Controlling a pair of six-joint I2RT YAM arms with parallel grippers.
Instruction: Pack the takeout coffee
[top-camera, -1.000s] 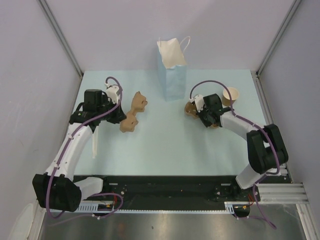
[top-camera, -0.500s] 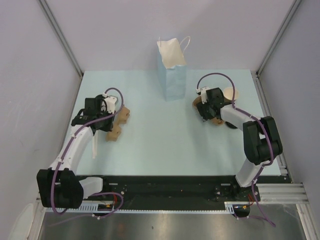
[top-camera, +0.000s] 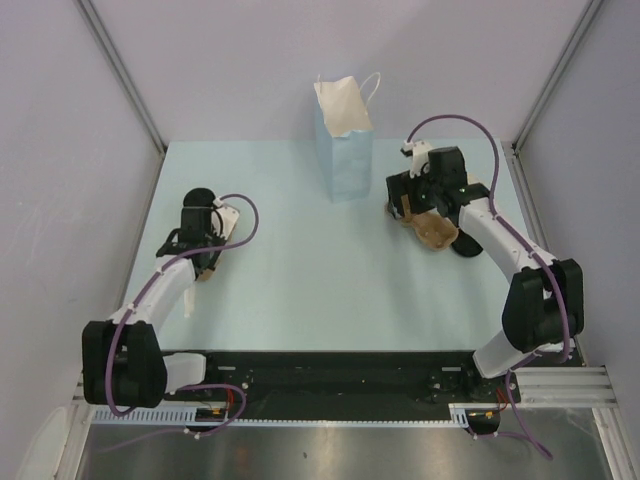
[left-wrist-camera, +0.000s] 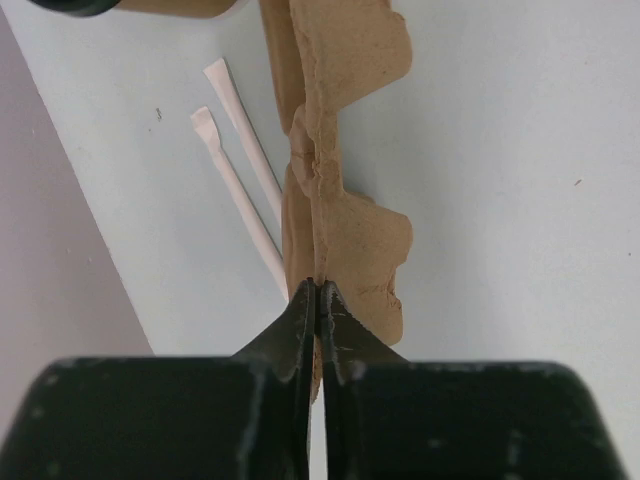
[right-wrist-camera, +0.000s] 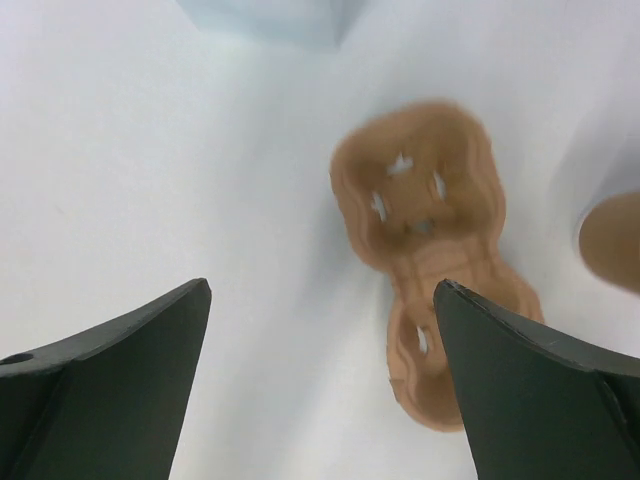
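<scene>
The middle of the worktop (top-camera: 300, 290) lies bare between the two arms, giving wide passage up to the blue bag (top-camera: 343, 150), which stands upright at the far centre with its mouth open to the top. Right of the bag, the right carrier (right-wrist-camera: 420, 200) lies flat under the spread right gripper (right-wrist-camera: 322, 288), with a blurred tan cup (right-wrist-camera: 612, 240) just beside it. On the left, the left carrier (left-wrist-camera: 340, 200) stands on edge, pinched in the left gripper (left-wrist-camera: 318, 288), with two white sticks (left-wrist-camera: 240, 170) between it and the wall.

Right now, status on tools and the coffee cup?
Left tool shut on a pulp carrier. Right tool open above second carrier. Cup beside it, ungrasped, mostly out of view.
</scene>
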